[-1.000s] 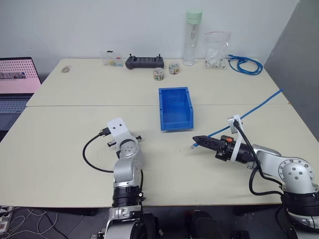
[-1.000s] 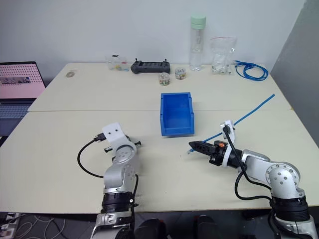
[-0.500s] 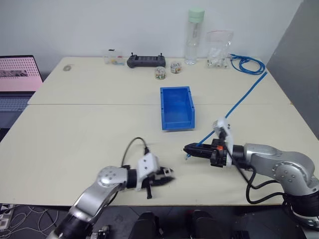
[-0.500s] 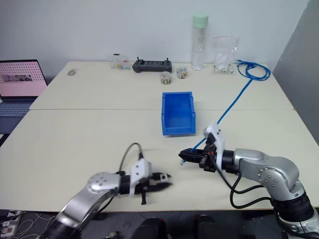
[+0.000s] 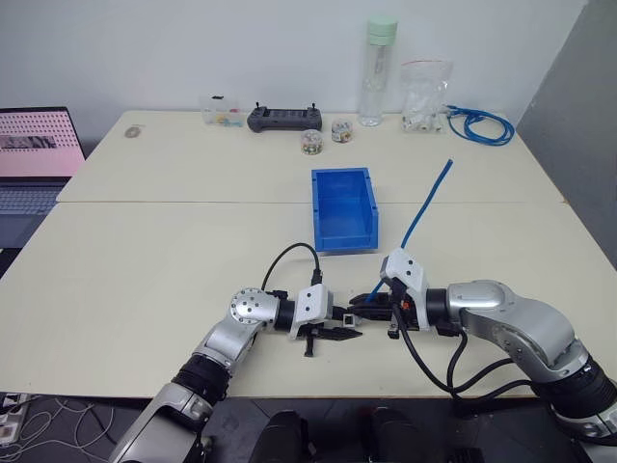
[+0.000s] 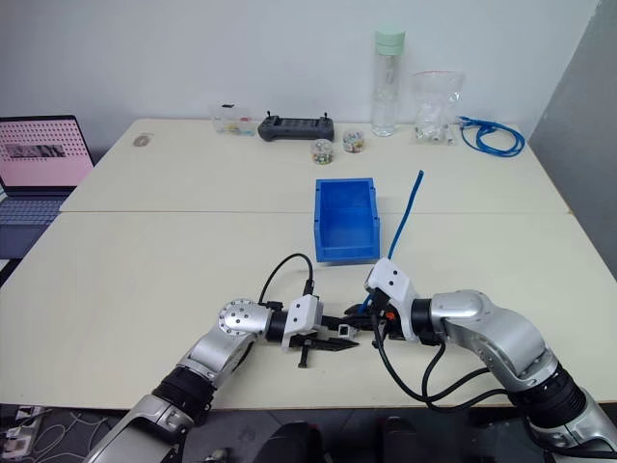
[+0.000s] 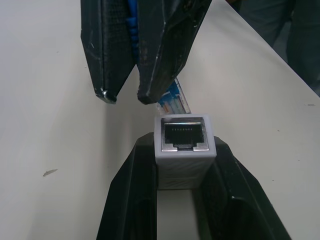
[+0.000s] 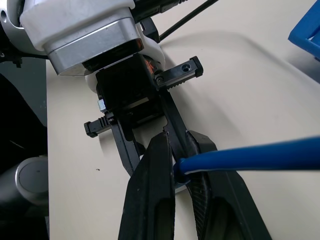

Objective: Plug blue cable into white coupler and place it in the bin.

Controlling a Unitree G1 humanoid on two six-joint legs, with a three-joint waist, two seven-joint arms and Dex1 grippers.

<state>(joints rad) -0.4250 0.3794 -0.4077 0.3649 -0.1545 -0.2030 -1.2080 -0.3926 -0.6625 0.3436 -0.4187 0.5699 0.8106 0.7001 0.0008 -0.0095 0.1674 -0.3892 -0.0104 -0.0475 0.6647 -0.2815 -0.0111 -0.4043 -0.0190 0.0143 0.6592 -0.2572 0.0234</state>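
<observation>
Left end effector [image 5: 349,333] clamps the tiny white plastic coupler [image 7: 184,137]; right end effector [image 5: 362,301] pinches the thin blue cable [image 5: 424,204], its clear plug just beside the coupler's socket. Squaring them should precede pushing.

A: Bright, even light falls from overhead; the table [image 5: 145,251] shows soft, short shadows and no glare.

B: Up close, the white coupler [image 7: 184,137] is sharp, but the table behind it blurs.
</observation>
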